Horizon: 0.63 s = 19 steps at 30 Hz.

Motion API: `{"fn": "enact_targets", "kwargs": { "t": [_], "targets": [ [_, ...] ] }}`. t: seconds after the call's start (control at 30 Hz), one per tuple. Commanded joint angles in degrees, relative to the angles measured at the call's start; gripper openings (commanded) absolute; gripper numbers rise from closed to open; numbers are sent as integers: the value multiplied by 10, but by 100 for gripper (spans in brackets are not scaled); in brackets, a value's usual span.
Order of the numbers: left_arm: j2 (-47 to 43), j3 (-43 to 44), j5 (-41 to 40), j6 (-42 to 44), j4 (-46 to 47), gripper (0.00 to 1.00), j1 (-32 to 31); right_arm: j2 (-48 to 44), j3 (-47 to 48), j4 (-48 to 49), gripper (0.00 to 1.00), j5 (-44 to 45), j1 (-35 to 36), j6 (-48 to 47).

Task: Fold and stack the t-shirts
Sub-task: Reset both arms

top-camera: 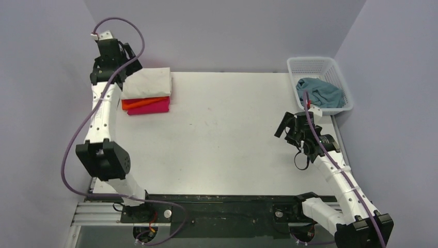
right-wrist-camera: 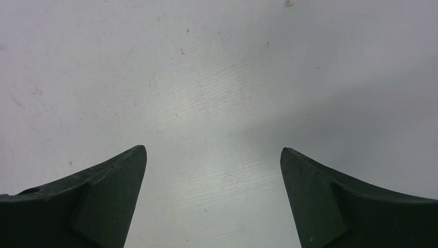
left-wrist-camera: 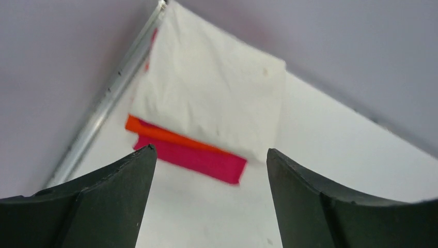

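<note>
Folded cream t-shirt (left-wrist-camera: 212, 88) lies just beyond the left end effector (left-wrist-camera: 210, 150).

A lab test cell: 2 robot arms (top-camera: 100, 116) bolted to a white table (top-camera: 227, 139), enclosed by plain grey walls (top-camera: 222, 31).

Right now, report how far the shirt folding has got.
Done: cream tee, orange tee and magenta tee lie folded in one stack, far left. In hand: nothing; the left hand and right hand are open and empty. Left: the grey-blue tee lies crumpled in the basket, unfolded.
</note>
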Motion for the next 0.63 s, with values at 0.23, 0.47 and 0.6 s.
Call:
{"fn": "enact_targets", "kwargs": {
  "t": [0.23, 0.47, 0.6],
  "targets": [
    [-479, -657, 38, -166, 297, 89, -213, -82, -29, -22, 98, 2, -3, 16],
    [-597, -788, 52, -217, 219, 89, -242, -114, -70, -12, 98, 24, -3, 22],
    [-636, -813, 39, -224, 196, 90, -244, -119, -84, 3, 97, 22, -3, 32]
  ]
}}
